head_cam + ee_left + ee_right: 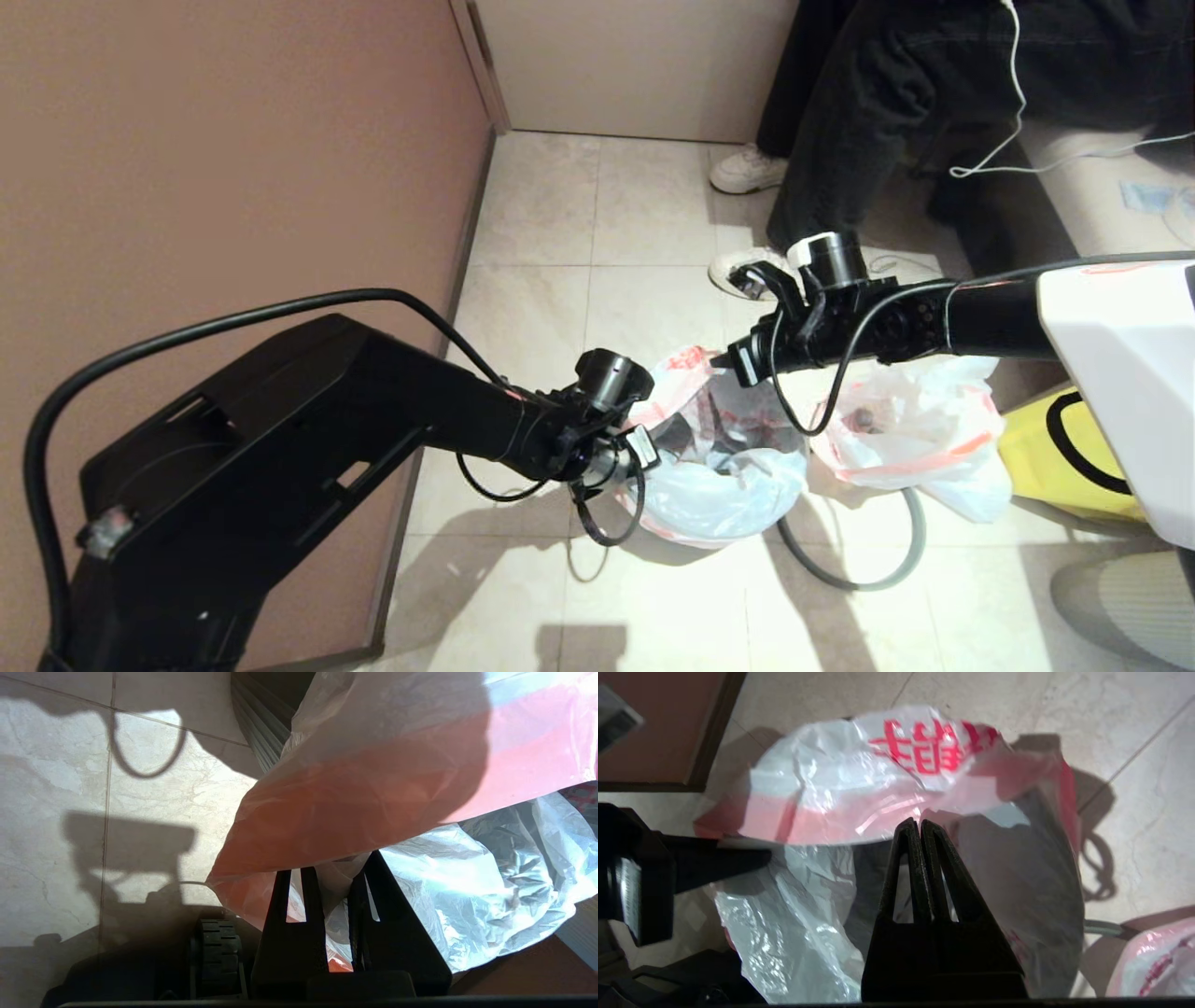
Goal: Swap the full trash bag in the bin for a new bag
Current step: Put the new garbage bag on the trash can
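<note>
Left gripper [644,446] sits low at the near-left edge of the bin [266,728], its black fingers [292,914] pinched on a fold of the new bag [714,485], whose pink-red band drapes over the fingertips in the left wrist view. That bag, translucent white and crumpled, lies spread over the bin's mouth, so only a dark patch of the interior and a strip of ribbed black wall show. Right gripper [724,359] hangs at the far side of the same opening, its fingers [908,858] pressed together with thin plastic at their tips; whether they pinch the bag's rim, I cannot tell. Red characters [920,746] run along the raised far edge of the bag. To the right, the full trash bag [920,434] rests lumpy on the tiled floor [560,224], beside a grey hoop [854,560] lying flat, and a yellow bag [1060,457] stands further right
</note>
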Available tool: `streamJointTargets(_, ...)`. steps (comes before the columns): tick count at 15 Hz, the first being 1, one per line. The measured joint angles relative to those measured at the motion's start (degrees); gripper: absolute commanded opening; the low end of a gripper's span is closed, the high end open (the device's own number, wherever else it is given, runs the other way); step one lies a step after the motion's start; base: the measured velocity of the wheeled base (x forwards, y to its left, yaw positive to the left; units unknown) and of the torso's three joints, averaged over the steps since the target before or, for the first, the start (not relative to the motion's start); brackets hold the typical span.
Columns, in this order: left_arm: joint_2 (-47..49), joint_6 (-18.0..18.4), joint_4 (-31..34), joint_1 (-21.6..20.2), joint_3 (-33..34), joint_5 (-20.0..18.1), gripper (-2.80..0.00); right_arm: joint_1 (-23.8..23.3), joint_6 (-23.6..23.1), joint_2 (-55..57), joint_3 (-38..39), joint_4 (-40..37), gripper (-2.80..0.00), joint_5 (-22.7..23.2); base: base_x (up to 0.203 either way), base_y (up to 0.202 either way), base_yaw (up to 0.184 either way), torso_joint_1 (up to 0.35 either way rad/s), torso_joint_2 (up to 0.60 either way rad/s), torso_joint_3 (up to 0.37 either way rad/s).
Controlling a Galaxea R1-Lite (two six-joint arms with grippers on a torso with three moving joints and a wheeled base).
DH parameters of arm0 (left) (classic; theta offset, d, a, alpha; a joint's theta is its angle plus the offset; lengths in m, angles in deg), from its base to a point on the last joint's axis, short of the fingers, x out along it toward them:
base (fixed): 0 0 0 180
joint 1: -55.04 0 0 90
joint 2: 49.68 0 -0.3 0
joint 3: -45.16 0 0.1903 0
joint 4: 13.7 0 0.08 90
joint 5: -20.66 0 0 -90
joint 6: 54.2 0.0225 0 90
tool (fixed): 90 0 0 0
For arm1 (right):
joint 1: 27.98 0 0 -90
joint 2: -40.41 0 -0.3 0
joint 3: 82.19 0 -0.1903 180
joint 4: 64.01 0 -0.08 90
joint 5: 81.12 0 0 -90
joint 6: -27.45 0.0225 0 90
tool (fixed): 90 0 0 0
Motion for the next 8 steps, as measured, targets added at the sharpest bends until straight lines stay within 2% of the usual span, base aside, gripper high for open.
streamJointTargets(3, 0.3, 0.0, 0.0, 0.0, 0.0, 0.1, -2.80, -1.2, -0.1, -1.6, 7.1, 1.1, -2.80, -1.5, 0.000, 0.000, 0.000, 0.000, 0.00, 0.000)
streamJointTargets(5, 0.4, 0.0, 0.0, 0.0, 0.0, 0.0, -2.80, -1.0, 0.0, -2.0, 12.0, 5.7, -2.80, -1.6, 0.000, 0.000, 0.000, 0.000, 0.00, 0.000)
streamJointTargets(8, 0.5, 0.0, 0.0, 0.2, 0.1, -0.1, -2.80, 0.8, 0.3, -0.9, 14.1, 11.0, -2.80, -1.4, 0.000, 0.000, 0.000, 0.000, 0.00, 0.000)
